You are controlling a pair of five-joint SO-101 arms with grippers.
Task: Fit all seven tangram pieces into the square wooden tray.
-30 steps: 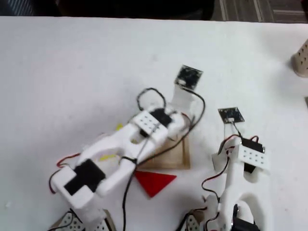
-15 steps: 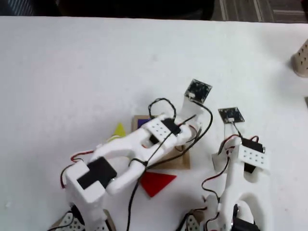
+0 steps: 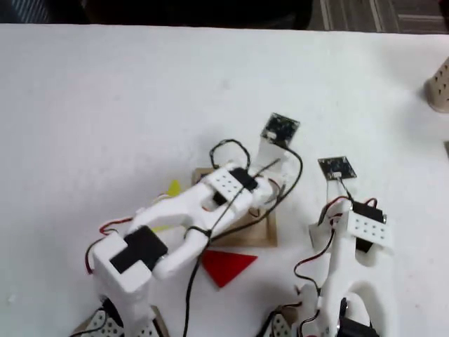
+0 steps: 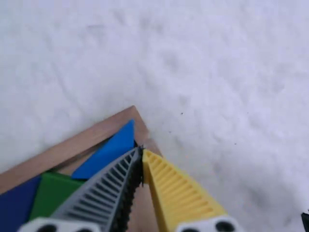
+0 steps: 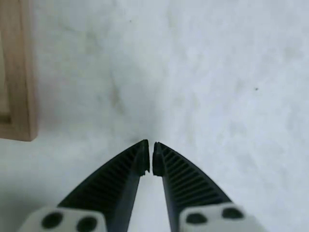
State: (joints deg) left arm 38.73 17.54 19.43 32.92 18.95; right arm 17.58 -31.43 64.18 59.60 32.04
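probably light, stiff and thin: red triangle (image 3: 226,265), flat outside the tray (image 3: 265,235), on its near side. best pinched across two edges. left claw clenched empty over the tray corner beside a blue piece (image 4: 108,150); right claw (image 5: 149,157) clenched empty too.

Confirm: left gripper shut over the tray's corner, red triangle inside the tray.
Not inside: the high view shows the red triangle on the table outside the wooden tray. The left gripper is indeed shut over its corner.
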